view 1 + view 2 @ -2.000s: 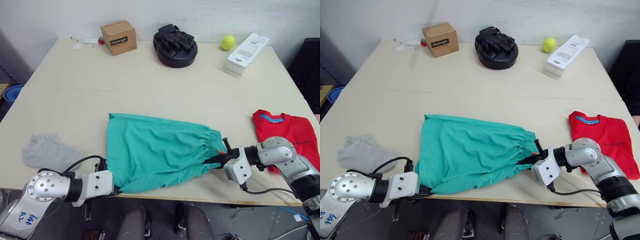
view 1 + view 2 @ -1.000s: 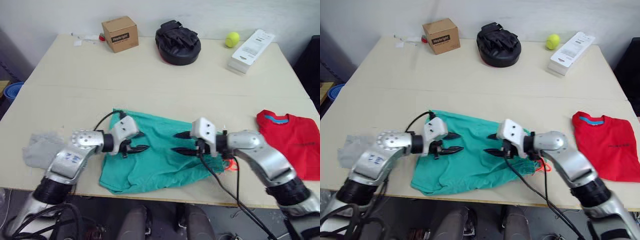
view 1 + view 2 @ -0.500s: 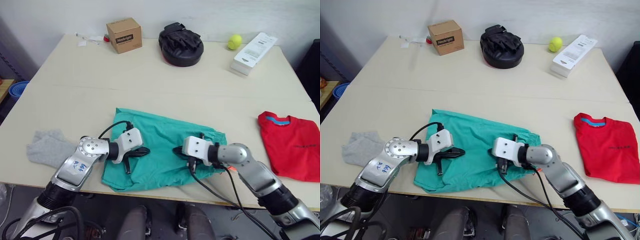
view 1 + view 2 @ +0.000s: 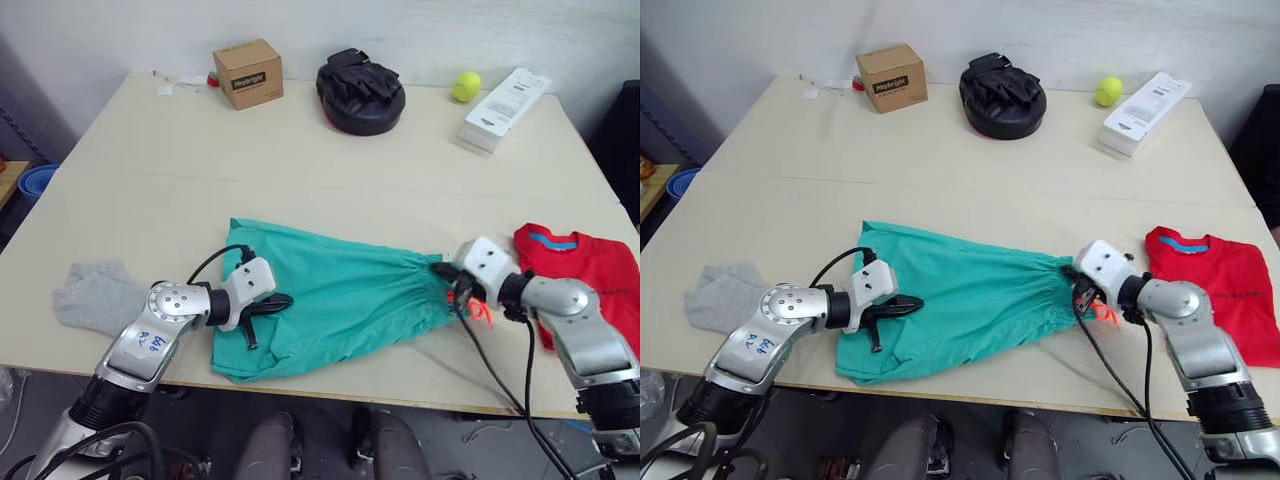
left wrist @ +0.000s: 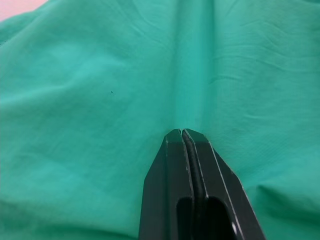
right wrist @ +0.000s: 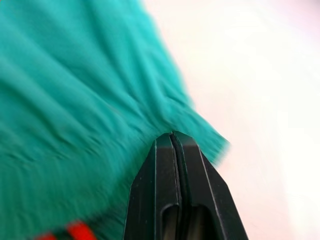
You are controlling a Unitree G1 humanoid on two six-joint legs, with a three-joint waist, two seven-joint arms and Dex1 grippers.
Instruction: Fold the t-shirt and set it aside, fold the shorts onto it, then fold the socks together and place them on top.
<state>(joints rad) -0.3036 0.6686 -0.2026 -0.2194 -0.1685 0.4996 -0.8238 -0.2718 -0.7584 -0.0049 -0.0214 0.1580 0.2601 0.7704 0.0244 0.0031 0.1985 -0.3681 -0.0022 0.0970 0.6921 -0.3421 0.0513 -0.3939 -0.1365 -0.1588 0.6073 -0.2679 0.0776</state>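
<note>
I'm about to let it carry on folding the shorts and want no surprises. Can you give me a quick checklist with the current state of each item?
1. Left claw closed over the shorts: ok, fingers together; whether cloth is pinched, cannot tell.
2. Right claw closed at the waistband: ok; pinch itself, cannot tell.
3. Shorts spread flat between the claws: not ok, still wrinkled.
4. T-shirt folded and set aside at the right: ok.
5. Socks clear of the shorts: ok, apart at the left.
6. Orange drawstring tucked away: not ok, it trails loose by the right claw.
</note>
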